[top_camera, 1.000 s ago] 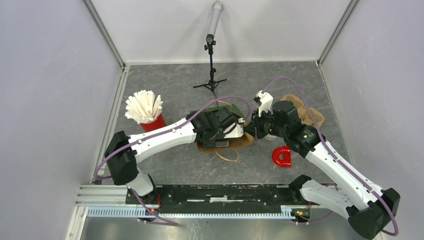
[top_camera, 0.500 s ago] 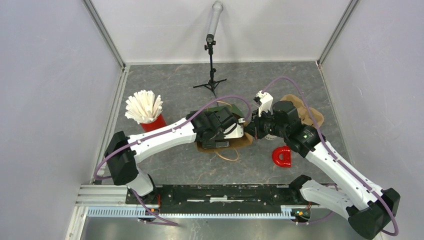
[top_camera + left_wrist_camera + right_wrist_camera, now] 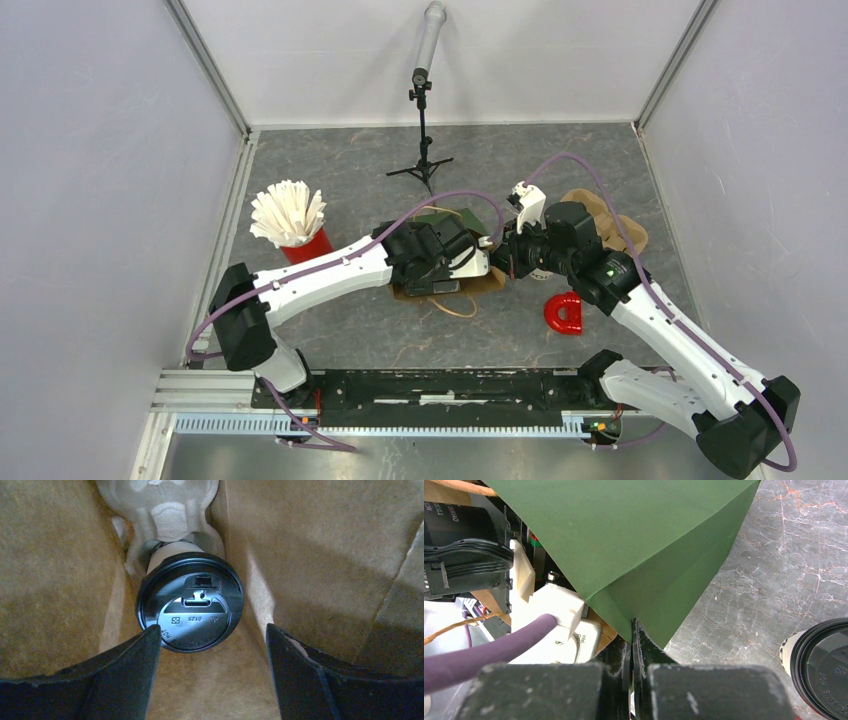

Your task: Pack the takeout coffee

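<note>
In the left wrist view the takeout coffee [image 3: 190,602], a cream cup with a black lid, lies inside the green paper bag [image 3: 432,218], lid toward the camera. Its base rests against a pale moulded carrier [image 3: 170,510]. My left gripper [image 3: 214,635] is open inside the bag's brown interior [image 3: 320,555]. Its left fingertip [image 3: 152,640] overlaps the lid's rim and the right fingertip stands apart from the lid. My right gripper [image 3: 632,630] is shut on the edge of the green bag [image 3: 644,540] at its mouth. From above, the left gripper [image 3: 440,262] is buried in the bag.
A second black-lidded cup [image 3: 819,667] stands on the grey table by the right gripper. A red cup of white sticks [image 3: 290,225] is at the left. A red horseshoe-shaped piece [image 3: 563,315] lies at the front right, a brown cardboard piece [image 3: 612,215] sits behind the right arm, and a microphone tripod [image 3: 423,150] stands at the back.
My left jaws have narrowed a little while staying open. The bag's front edge and its string handle have shifted slightly. The right arm has held still.
</note>
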### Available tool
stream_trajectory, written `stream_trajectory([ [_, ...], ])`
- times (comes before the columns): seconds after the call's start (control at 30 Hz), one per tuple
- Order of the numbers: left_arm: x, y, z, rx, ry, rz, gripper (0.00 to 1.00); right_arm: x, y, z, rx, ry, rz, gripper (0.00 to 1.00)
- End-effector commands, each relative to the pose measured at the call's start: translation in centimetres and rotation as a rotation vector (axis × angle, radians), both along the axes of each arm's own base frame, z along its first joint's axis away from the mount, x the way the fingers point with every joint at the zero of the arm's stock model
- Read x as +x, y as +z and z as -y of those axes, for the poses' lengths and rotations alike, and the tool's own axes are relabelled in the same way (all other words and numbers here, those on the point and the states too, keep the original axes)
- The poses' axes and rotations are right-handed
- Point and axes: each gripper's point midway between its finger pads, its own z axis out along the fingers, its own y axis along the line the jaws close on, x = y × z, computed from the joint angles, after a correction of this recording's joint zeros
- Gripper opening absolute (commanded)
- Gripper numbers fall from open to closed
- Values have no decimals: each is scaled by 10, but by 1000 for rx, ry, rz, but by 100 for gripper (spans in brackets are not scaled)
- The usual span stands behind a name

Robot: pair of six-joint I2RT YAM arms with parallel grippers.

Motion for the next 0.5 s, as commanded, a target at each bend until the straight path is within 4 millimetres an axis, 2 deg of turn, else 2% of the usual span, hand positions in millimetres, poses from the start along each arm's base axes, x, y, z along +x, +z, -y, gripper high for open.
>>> stream_trajectory([
  [0.0, -4, 23, 9, -104, 22, 14, 79, -2, 2, -3, 10, 18, -1, 0],
  [0.2, -1, 17, 7, -71, 20, 23, 62, -2, 1, -3, 8, 19, -3, 0],
  [0.3, 2, 13, 7, -53, 17, 24, 49, -2, 1, -4, 9, 22, -4, 0],
  [0.47, 8, 8, 8, -42, 15, 43, 42, -3, 0, -3, 3, 21, -4, 0],
])
